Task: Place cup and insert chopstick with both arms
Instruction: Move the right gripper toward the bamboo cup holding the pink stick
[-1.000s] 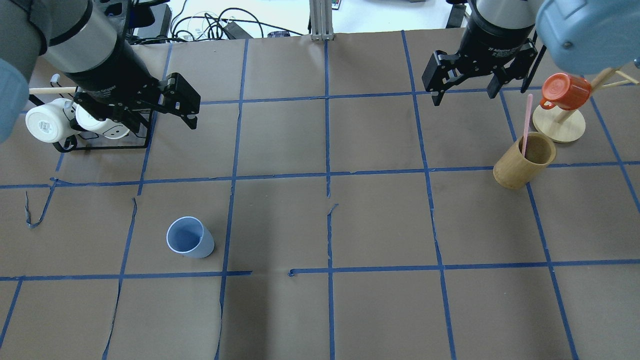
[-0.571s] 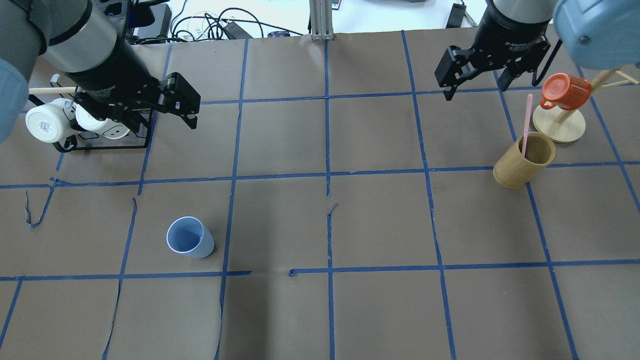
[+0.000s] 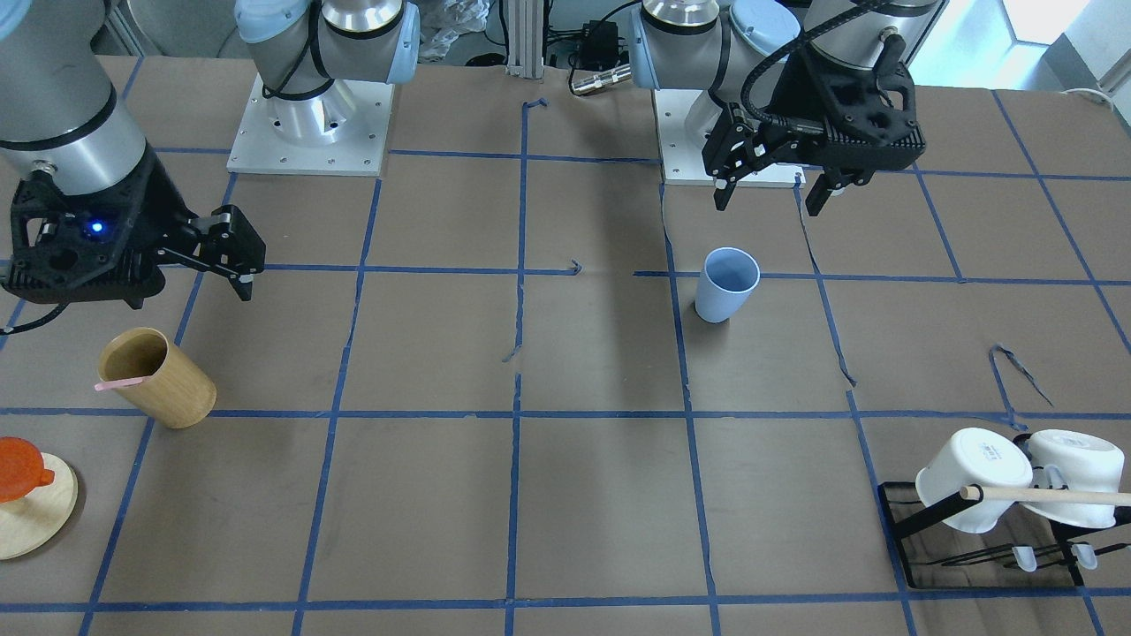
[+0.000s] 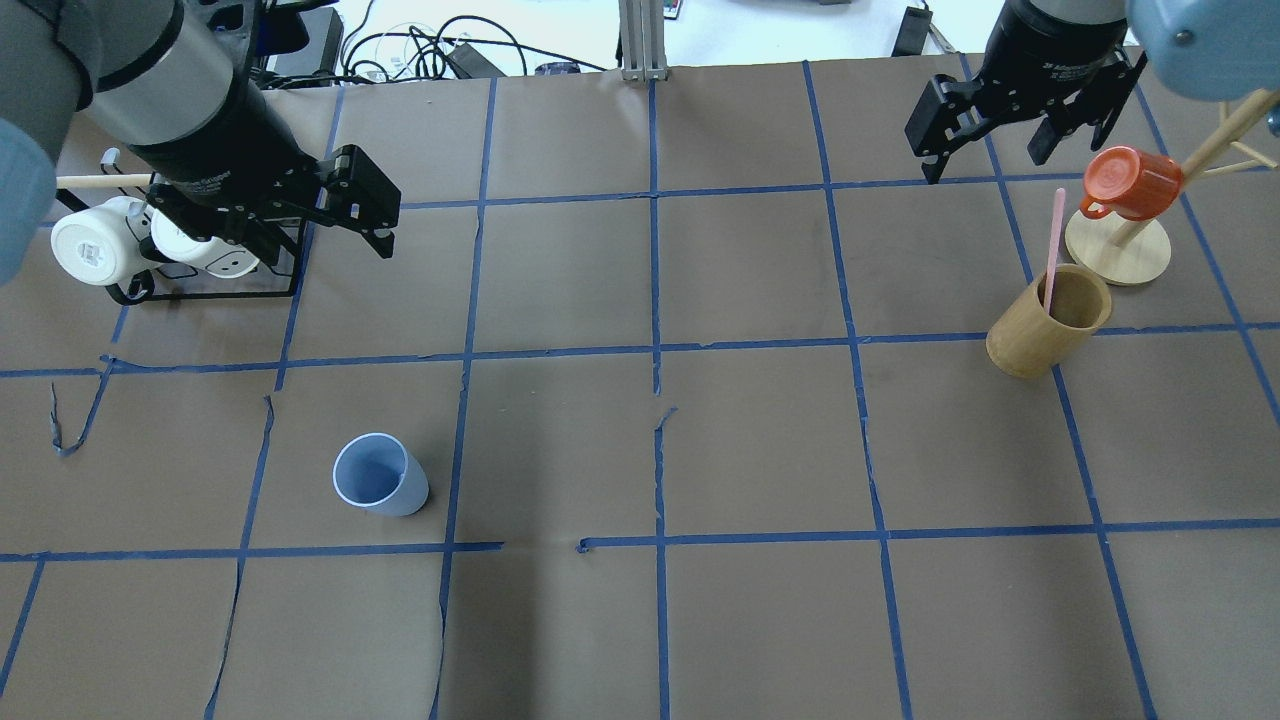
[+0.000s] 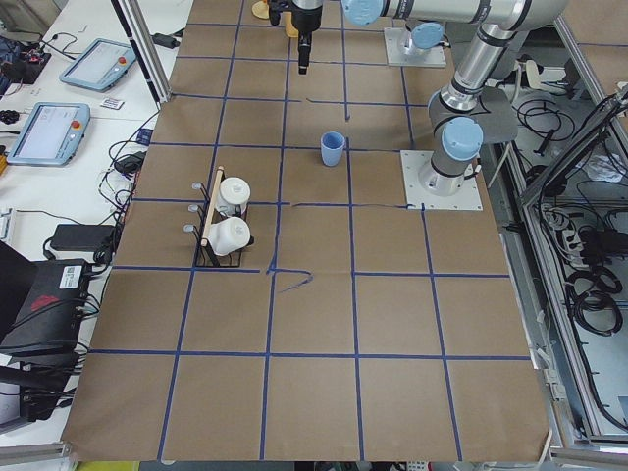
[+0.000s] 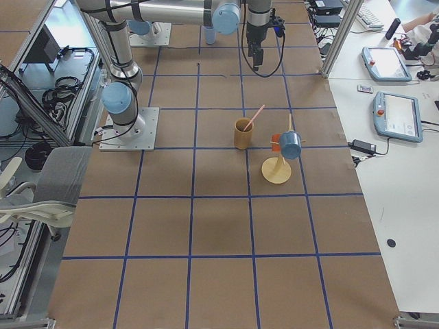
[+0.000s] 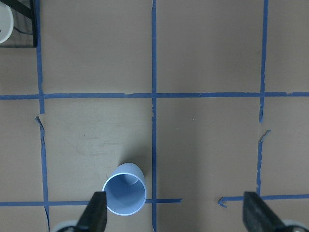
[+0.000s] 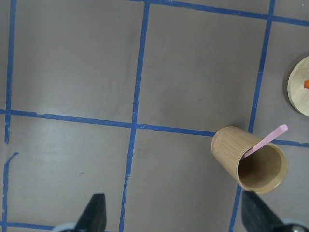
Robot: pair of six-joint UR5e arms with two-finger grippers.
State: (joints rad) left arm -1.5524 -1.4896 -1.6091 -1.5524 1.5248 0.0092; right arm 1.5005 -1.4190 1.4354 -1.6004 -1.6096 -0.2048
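Jaws spread empty, left gripper and right gripper hover; pink chopstick leans in bamboo holder, blue cup stands apart.

The setting is a robotics laboratory. A left arm and a right arm, both industrial, are bolted through metal base plates onto a counter covered in brown paper and marked into squares with blue tape. Touch-screen teach pendants lie on a white bench along one side of the counter. Black cables trail along the side behind the robot. An aluminium profile post rises at the counter's far edge. A grey office chair stands by the frame.
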